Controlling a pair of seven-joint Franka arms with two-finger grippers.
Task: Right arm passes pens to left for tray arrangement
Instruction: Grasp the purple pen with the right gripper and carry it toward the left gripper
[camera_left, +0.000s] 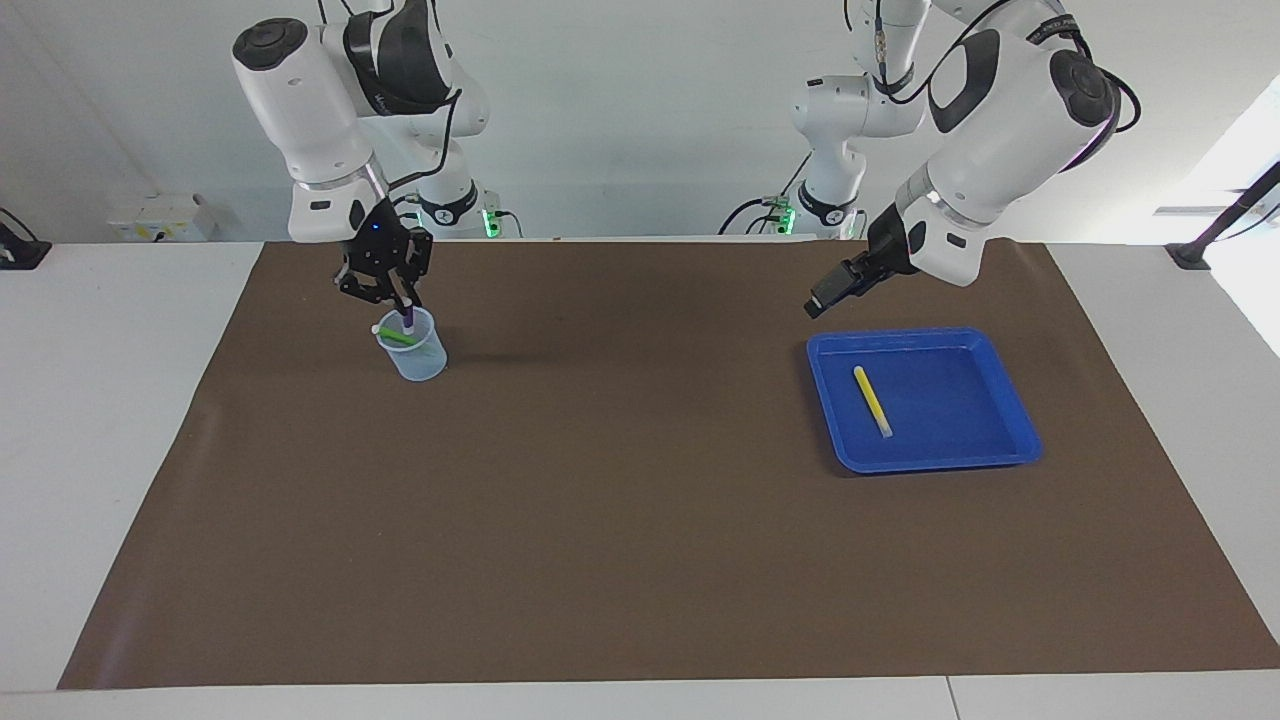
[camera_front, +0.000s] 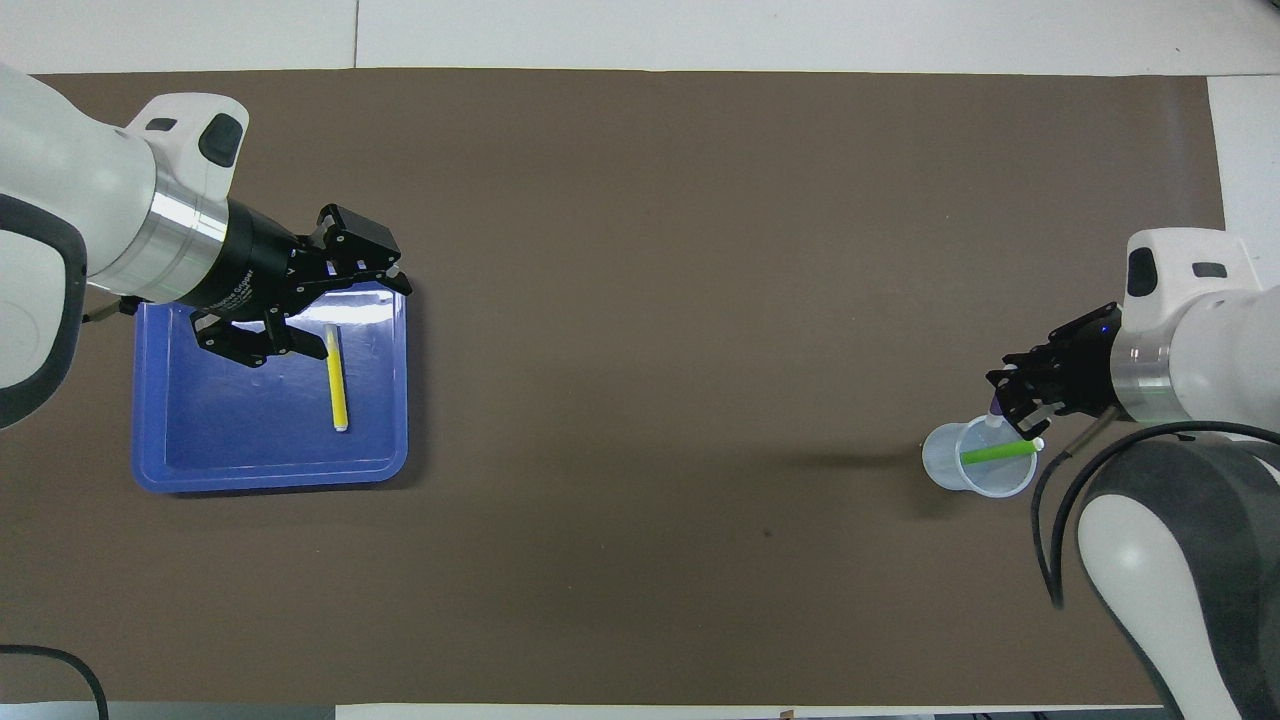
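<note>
The right gripper pinches the purple pen upright over the translucent cup, where the green pen leans across the rim toward three o'clock. The left gripper, jaws spread and empty, hangs above the blue tray, where the yellow pen lies flat pointing five o'clock in the facing view.

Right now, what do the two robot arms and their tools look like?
Both arms are glossy white with dark grey joint caps and black cables looped along them. Each ends in a silver wrist ring and a black linked tool: the left tool and the right tool.
</note>
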